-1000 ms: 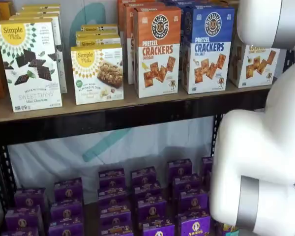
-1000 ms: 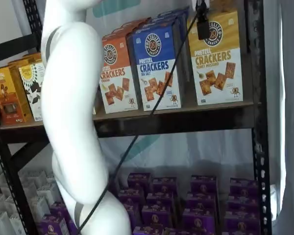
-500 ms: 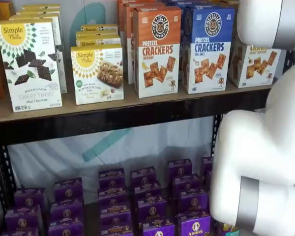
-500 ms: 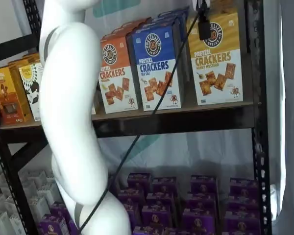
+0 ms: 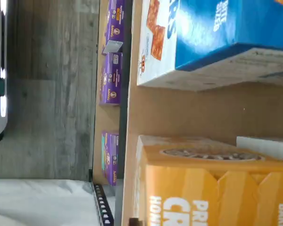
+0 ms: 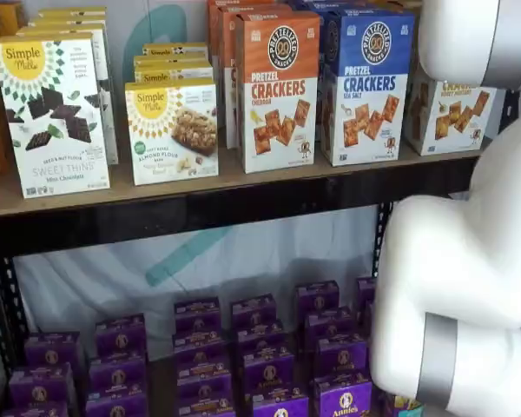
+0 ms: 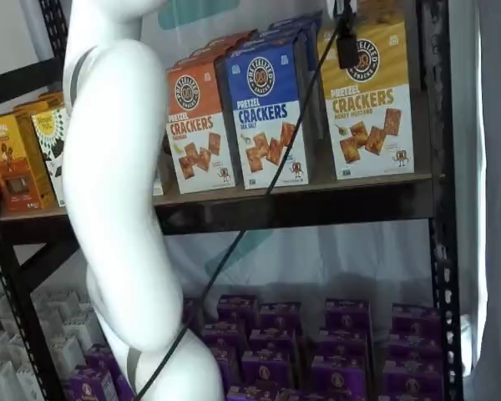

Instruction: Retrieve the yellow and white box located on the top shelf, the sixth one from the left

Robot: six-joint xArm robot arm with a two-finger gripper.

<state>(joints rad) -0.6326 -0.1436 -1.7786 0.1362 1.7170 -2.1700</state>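
I count three pretzel-cracker cartons fronting the top shelf (image 7: pixel 317 205): one orange-topped carton (image 6: pixel 276 87), one blue-topped carton (image 6: pixel 365 82) and one yellow and white box (image 7: pixel 367 96), the rightmost of the three in both shelf views. To their left in a shelf view stand one tall Simple Mills box (image 6: pixel 54 113) and one shorter Simple Mills box (image 6: pixel 172 130), each with more cartons ranked behind. The lower level carries many small purple boxes (image 6: pixel 260 347); I cannot count them exactly. The yellow and white box stands upright at the right end of the board, near the black upright (image 7: pixel 438 167), with bare board between it and the blue-topped carton; the wrist view shows that same open strip of shelf between the two. The gripper (image 7: pixel 347 42) shows only as a dark finger at the top edge of a shelf view, in front of the box's yellow band, cable beside it. I cannot tell how far the jaws stand apart, and nothing shows held between them.
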